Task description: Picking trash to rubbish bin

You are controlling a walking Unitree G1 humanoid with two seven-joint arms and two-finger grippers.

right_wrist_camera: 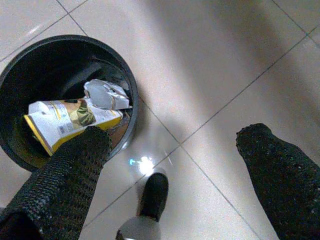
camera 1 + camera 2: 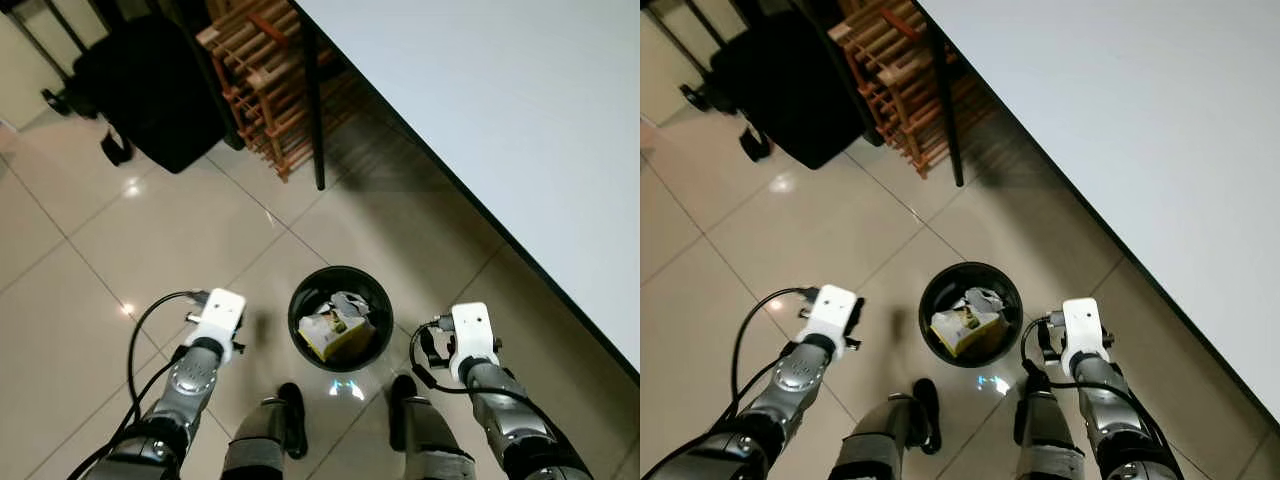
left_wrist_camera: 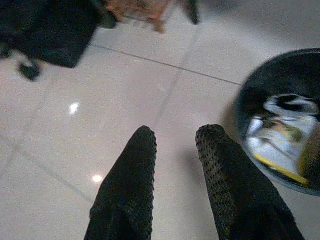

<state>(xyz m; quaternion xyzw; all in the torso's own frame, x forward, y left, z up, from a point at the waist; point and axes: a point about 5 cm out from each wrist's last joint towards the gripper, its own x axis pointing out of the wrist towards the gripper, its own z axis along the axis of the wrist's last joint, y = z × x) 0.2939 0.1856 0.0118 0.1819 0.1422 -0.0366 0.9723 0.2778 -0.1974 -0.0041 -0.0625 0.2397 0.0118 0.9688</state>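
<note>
A round black rubbish bin [image 2: 341, 271] stands on the tiled floor just in front of my feet. Inside it lie a white and yellow packet [image 2: 333, 336] and a crumpled silver wrapper [image 2: 349, 302]. My left gripper [image 3: 177, 135] hangs over bare tiles to the left of the bin [image 3: 265, 85], its fingers a little apart with nothing between them. On the other side of the bin [image 1: 55, 65] my right gripper [image 1: 175, 132] stands wide open and empty; one finger [image 1: 80, 160] overlaps the bin's near rim in the right wrist view. Both wrists [image 2: 215, 318] [image 2: 470, 338] flank the bin.
A white table [image 2: 500, 110] fills the right side, with its black leg [image 2: 313, 110] on the floor. A wooden rack [image 2: 268, 75] and a black wheeled bag [image 2: 150, 90] stand at the back left. My black feet [image 2: 292, 415] [image 2: 400, 398] are close behind the bin.
</note>
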